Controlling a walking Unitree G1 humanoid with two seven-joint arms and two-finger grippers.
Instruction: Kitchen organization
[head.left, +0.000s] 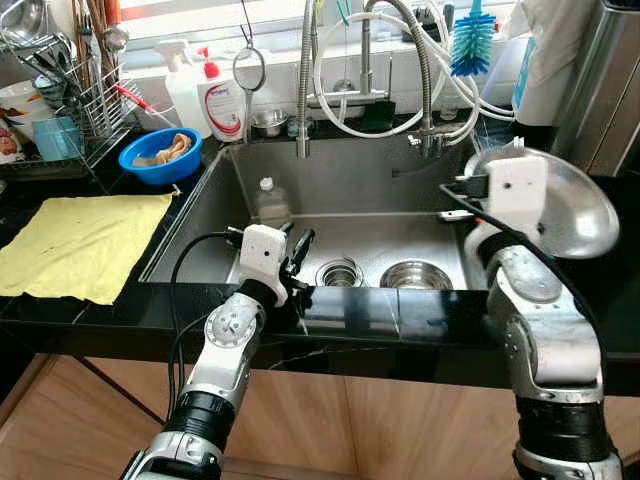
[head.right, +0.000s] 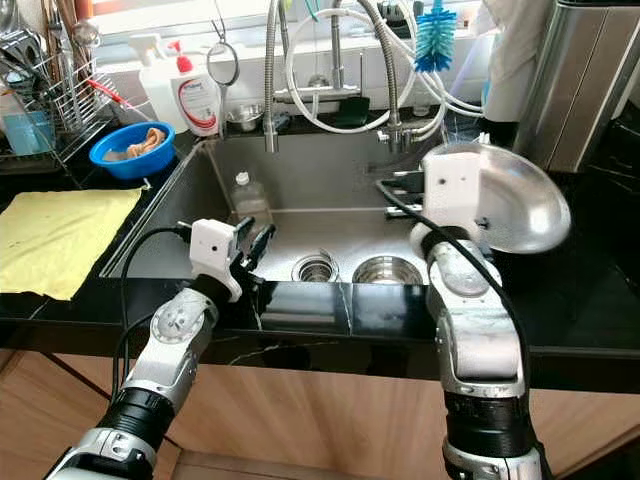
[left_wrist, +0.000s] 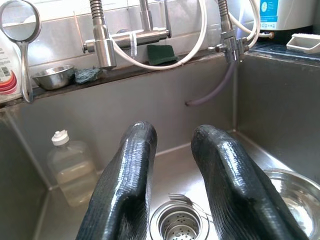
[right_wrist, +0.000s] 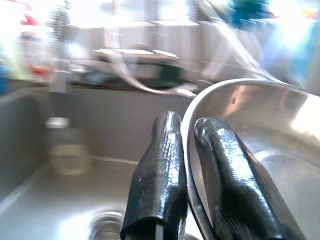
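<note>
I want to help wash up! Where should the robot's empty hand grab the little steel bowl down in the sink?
Probably the rim. The steel bowl sits upright beside the drain, mouth up, so its thin edge is free. The open left hand could come down from above, one finger inside, one outside, as the right hand pinches the big bowl.

the sink (head.left: 200, 225) is brushed steel, dull grey, with a perforated metal strainer (left_wrist: 178, 226) at its drain. the bowl (head.left: 415, 275) on the sink floor is polished steel, and so is the plate (head.right: 520, 205), mirror-bright, pinched at its rim between the right gripper (right_wrist: 187, 220)'s glossy black, rubbery-looking fingers (right_wrist: 160, 175). the left gripper (left_wrist: 172, 165) has a finely ridged, shiny finish. the counter (head.left: 340, 315) is glossy black stone. the cloth (head.left: 80, 240) is matt yellow fabric. the bottle (left_wrist: 72, 167) is clear plastic. the basin (head.left: 160, 155) is shiny blue plastic. the cupboard front (head.left: 400, 425) looks like wood.
</note>
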